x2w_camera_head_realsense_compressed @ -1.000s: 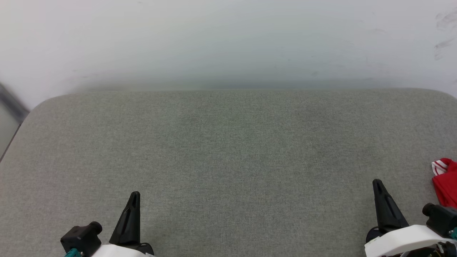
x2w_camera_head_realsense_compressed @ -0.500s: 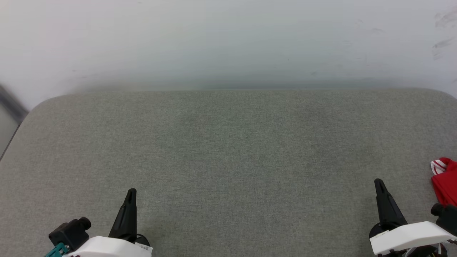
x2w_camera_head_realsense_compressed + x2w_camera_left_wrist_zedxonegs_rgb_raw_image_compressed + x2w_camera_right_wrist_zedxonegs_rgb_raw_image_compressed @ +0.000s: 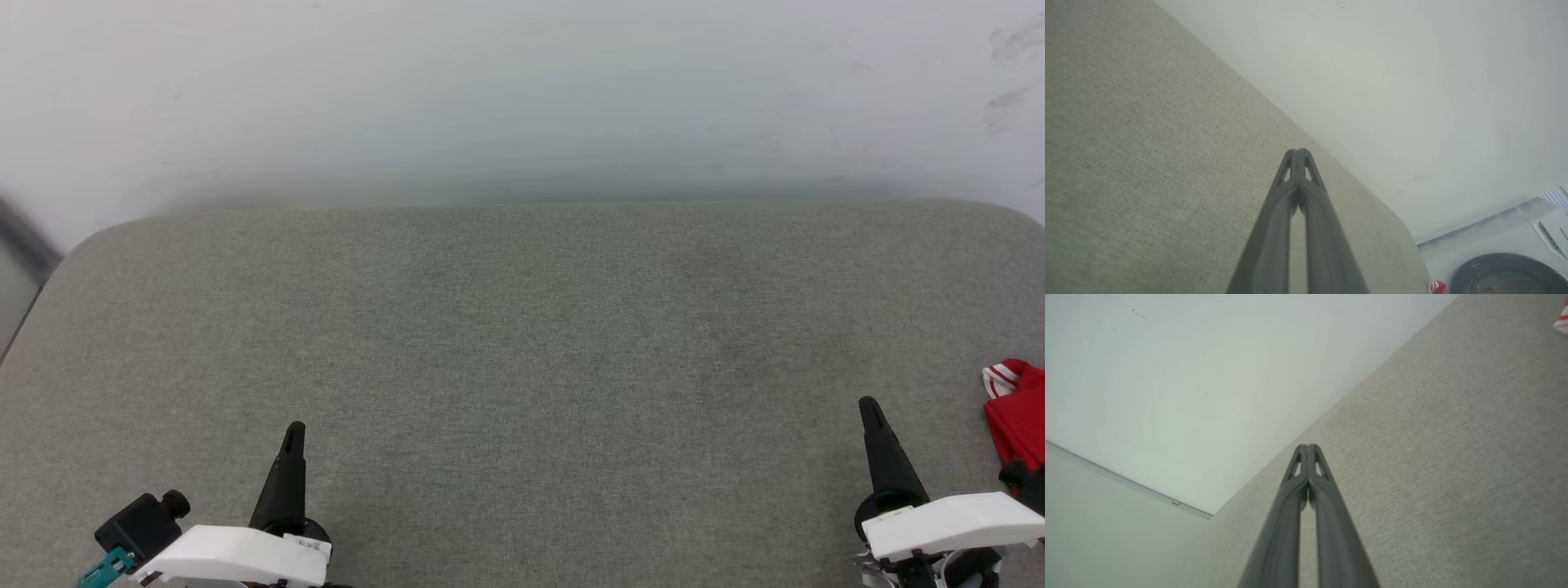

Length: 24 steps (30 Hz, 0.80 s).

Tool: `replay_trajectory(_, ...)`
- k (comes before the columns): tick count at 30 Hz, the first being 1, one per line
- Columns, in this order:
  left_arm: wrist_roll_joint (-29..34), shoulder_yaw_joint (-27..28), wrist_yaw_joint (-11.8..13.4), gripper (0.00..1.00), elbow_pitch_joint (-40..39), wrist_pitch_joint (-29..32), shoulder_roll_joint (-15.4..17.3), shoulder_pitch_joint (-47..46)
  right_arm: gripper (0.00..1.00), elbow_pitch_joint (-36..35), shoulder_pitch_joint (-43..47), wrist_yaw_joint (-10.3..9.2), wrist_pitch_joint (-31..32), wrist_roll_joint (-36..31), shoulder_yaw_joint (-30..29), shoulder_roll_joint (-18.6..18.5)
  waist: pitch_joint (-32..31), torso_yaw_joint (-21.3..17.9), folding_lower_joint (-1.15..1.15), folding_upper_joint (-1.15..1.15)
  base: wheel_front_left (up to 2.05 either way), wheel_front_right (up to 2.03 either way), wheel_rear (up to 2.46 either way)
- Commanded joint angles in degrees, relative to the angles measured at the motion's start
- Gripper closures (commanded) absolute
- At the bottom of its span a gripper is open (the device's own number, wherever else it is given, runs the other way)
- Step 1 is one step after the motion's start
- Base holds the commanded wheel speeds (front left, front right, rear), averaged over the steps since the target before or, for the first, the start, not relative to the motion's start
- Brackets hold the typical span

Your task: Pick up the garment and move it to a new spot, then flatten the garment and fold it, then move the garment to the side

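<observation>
Garment [image 3: 1016, 416] lies at the tabletop's [image 3: 522, 343] right edge, near the right claw [image 3: 868, 408], which like the left claw [image 3: 292, 433] hovers pinched shut and empty, apparently parked clear of the middle.

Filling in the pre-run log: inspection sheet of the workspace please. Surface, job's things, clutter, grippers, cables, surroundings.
Surface: grey fabric table, rounded far corners, no stains seen.
Job's things: garment, red with red-white striped trim, bunched at the table's right side and cut off by the edge of the head view; no print visible.
Clutter: nothing seen.
Grippers: left gripper and right gripper both shut, holding nothing, over the near part of the table; the right one is apart from the garment.
Cables: nothing seen.
Surroundings: pale wall behind the table; a white appliance with a round dark door past the table's right end.
</observation>
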Motion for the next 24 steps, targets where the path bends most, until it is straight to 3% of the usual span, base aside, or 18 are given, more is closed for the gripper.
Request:
replay_trajectory(1,-1.6,0.3,-0.1,1.00,-0.4,0.4,0.4,-1.5,1.00,-0.3,-1.4,-0.01,0.3,1.6,-0.2,0.1,0.0,0.0,0.00,0.00,0.00,0.00,0.00)
replay_trajectory(24,-15.8,1.5,-0.2,1.00,1.7,4.1,0.2,-3.6,1.00,1.3,-3.0,-0.01,3.1,15.3,-1.0,0.3,0.0,-0.3,0.00,0.00,0.00,0.00,0.00)
